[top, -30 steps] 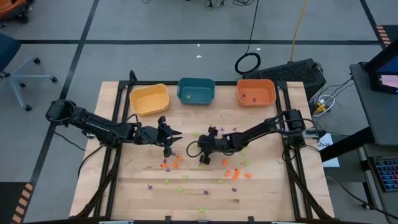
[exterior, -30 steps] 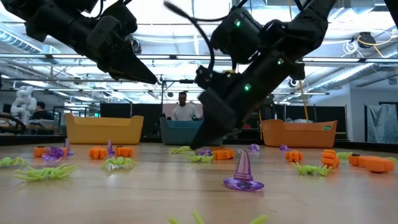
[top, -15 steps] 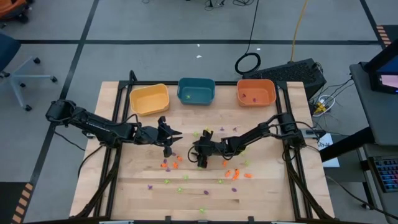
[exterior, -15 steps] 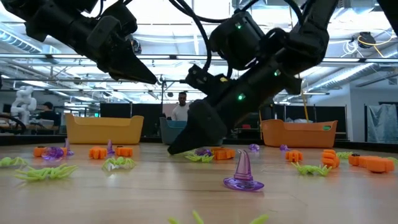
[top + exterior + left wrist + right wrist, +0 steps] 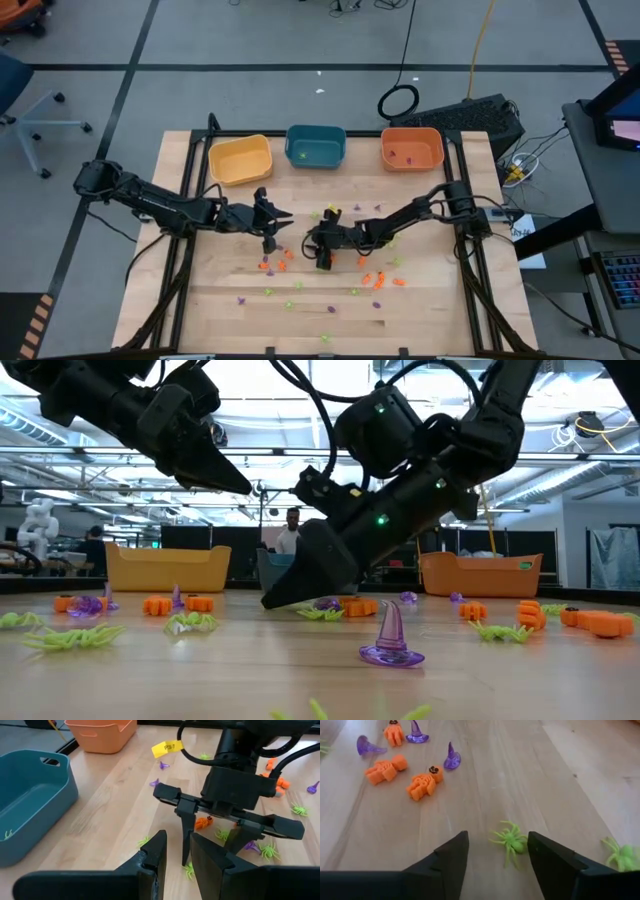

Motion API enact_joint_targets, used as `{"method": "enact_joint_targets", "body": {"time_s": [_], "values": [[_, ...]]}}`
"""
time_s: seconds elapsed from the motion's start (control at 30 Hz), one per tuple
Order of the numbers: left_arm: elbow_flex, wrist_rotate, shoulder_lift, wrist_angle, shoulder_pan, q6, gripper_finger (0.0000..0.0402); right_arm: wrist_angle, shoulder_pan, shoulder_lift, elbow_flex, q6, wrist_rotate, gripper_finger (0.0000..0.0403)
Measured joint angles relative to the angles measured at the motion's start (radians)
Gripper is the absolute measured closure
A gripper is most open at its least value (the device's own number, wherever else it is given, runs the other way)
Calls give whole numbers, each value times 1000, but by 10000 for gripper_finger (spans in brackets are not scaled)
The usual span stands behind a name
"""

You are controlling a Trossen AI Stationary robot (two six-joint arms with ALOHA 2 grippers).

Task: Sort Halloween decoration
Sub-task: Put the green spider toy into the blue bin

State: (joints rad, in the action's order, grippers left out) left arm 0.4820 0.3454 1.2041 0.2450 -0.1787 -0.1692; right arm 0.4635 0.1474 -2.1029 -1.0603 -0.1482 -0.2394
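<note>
Little Halloween decoration (image 5: 375, 281) toys lie all over the wooden table (image 5: 440, 310): orange skeletons, purple witch hats and green spiders. The right gripper (image 5: 497, 851) is low over the middle of the table, its fingers wide apart with nothing in them, and a green spider (image 5: 510, 841) lies on the wood right between them. The spider looks very light, with thin bendy legs, so I think it is best to pinch its fat middle, not the legs. It could slip or flick away. The left gripper (image 5: 176, 854) hangs just beside the right one, fingers partly closed, with nothing between them.
</note>
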Motion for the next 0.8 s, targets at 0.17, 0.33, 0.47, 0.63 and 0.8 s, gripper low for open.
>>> {"method": "enact_joint_targets", "body": {"time_s": [0.17, 0.33, 0.47, 0.63, 0.8], "values": [[0, 0, 0, 0, 0, 1, 314, -35, 1, 36, 3, 9, 5, 201], [0, 0, 0, 0, 0, 2, 314, -31, 1, 48, 3, 57, 5, 181], [0, 0, 0, 0, 0, 2, 314, -23, -3, 47, 3, 98, 9, 171], [0, 0, 0, 0, 0, 2, 314, -22, -36, 47, 3, 106, 95, 171], [0, 0, 0, 0, 0, 2, 314, -7, -59, 27, 3, 91, 156, 180]]}}
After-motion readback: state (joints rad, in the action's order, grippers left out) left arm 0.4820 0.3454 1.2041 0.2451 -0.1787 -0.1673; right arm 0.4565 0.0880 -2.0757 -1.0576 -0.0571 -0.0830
